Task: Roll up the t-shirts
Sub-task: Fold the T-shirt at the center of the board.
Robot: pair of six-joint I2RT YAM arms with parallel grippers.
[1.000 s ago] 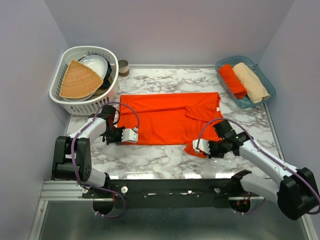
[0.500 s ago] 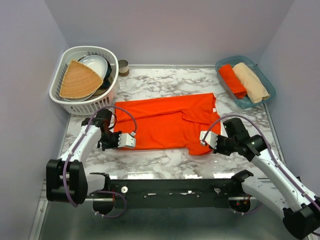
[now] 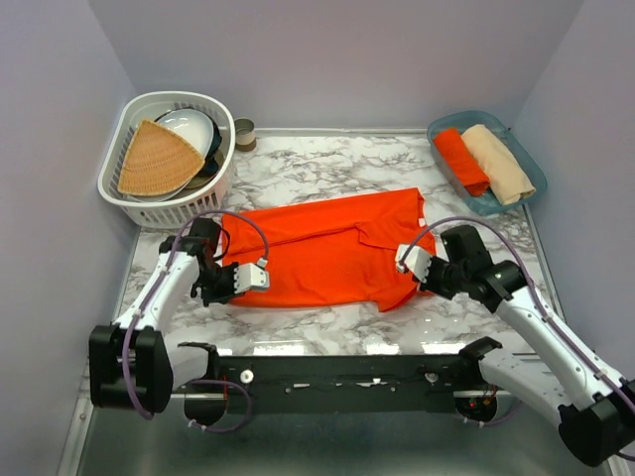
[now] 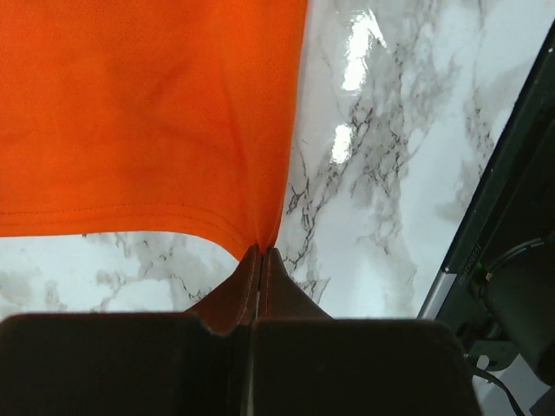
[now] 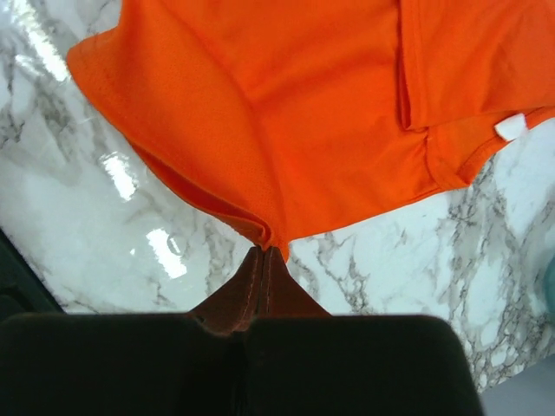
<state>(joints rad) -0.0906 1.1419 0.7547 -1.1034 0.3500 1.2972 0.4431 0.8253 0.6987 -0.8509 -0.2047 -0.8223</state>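
Across the marble bench (image 3: 327, 164), folded orange t-shirt (image 3: 327, 248) lies slightly skewed, left claw (image 3: 260, 276) and right claw (image 3: 405, 260) each pinched tight on a near corner; best lift both corners evenly so cloth doesn't bunch.

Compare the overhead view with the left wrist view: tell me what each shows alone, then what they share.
Only the overhead view: the white basket, the blue bin holding a rolled orange shirt and a rolled tan cloth, and the right gripper at the spread t-shirt's edge.
Only the left wrist view: the stitched hem, close up, with a corner pinched between the shut fingers.
Both: the spread t-shirt, the marble table and the left gripper.
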